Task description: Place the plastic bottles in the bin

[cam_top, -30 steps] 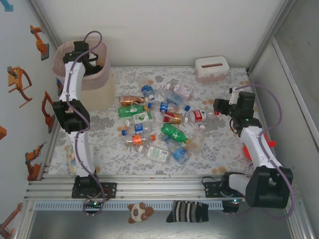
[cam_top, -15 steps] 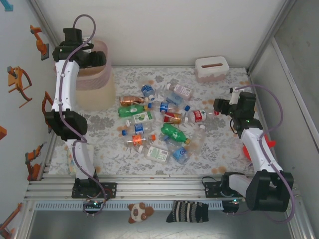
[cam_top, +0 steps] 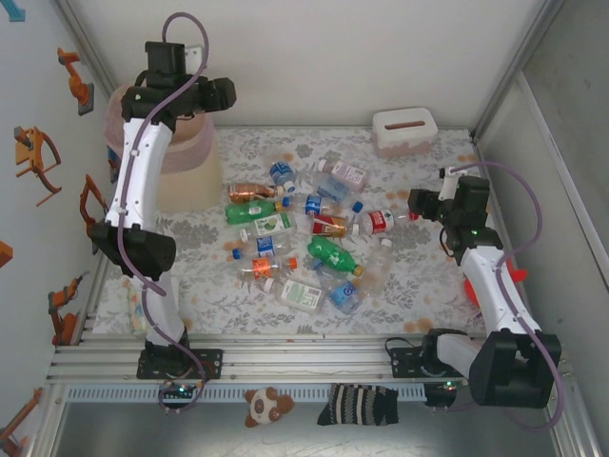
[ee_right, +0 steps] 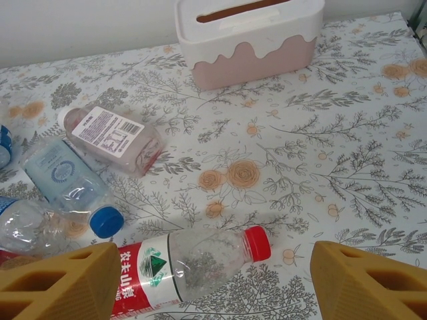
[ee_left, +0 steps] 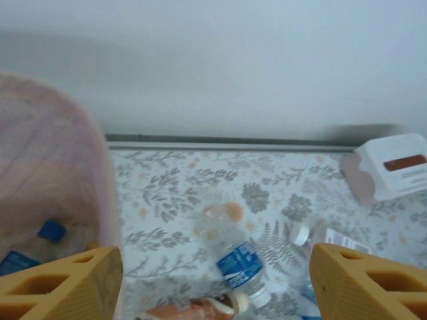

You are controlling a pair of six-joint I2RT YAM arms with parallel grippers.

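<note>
Left arm (cam_top: 138,167) now higher beside bin (cam_top: 202,143); floral table cover (cam_top: 409,276), white walls (cam_top: 333,57).

White-pink slotted box (cam_top: 403,130) at floral tablecloth's (cam_top: 419,286) far edge

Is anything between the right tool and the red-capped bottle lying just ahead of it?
Nothing visible does. The right tool is open and the red-capped bottle lies directly ahead of it; the white-pink box sits well beyond.
</note>
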